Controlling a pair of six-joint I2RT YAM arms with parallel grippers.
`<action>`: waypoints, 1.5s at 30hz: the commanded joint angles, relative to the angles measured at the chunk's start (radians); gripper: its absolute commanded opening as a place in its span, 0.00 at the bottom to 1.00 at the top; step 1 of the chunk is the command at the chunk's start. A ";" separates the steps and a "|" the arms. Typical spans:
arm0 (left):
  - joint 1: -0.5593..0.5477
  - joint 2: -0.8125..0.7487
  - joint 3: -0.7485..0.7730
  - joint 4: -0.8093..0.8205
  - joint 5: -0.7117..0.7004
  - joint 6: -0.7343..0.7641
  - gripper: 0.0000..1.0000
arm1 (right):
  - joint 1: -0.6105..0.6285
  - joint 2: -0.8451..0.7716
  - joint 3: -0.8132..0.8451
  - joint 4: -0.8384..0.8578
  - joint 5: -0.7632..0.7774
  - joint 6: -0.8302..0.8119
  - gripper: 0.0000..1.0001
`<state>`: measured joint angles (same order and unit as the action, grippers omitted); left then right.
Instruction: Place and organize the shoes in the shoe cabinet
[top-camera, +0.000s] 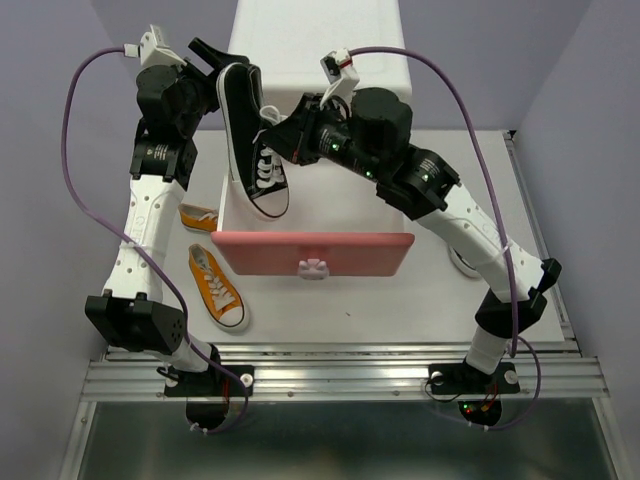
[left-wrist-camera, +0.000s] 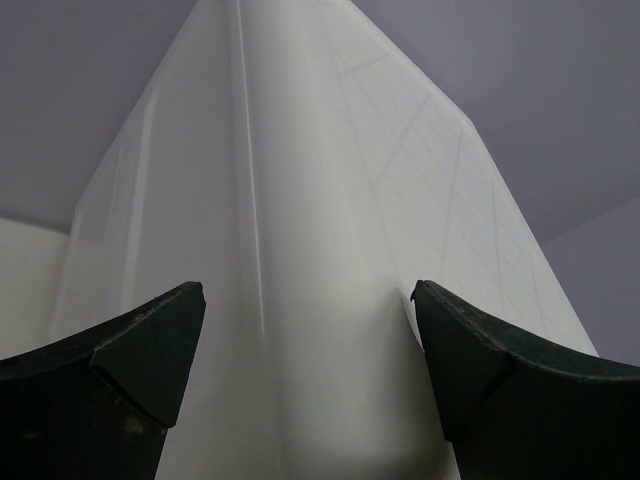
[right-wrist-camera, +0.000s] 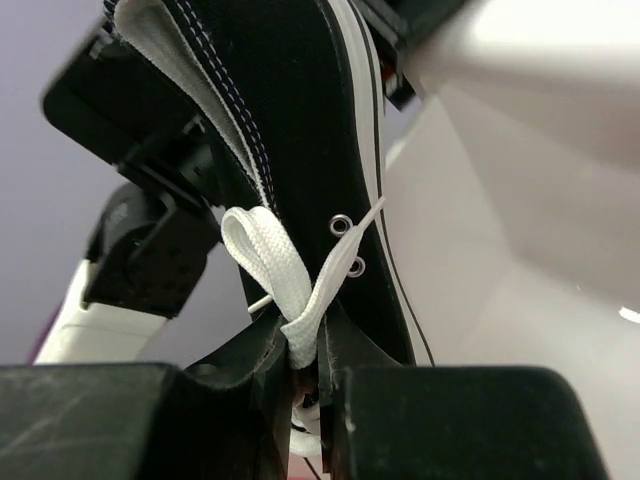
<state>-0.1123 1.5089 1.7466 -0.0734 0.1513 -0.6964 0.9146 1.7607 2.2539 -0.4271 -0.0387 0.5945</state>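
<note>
The right gripper (right-wrist-camera: 305, 372) is clamped on the laced edge of a black shoe (top-camera: 248, 130), holding it over the cabinet's (top-camera: 320, 40) pulled-out drawer (top-camera: 312, 252). The left gripper (left-wrist-camera: 308, 292) hangs with jaws apart at the cabinet's left corner, just beside that shoe. Two orange shoes (top-camera: 216, 286) lie left of the drawer.
</note>
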 joint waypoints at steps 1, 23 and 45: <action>0.008 0.030 -0.084 -0.293 -0.025 0.110 0.95 | 0.090 -0.046 0.052 -0.037 0.277 -0.038 0.01; 0.008 0.053 -0.073 -0.296 -0.061 0.112 0.95 | 0.175 0.013 0.087 -0.375 0.575 0.247 0.01; 0.008 0.040 -0.084 -0.302 -0.085 0.101 0.95 | 0.175 0.120 0.095 -0.404 0.663 0.283 0.01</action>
<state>-0.1181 1.5032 1.7340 -0.0624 0.1223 -0.7044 1.0813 1.8938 2.3547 -0.9131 0.5842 0.8795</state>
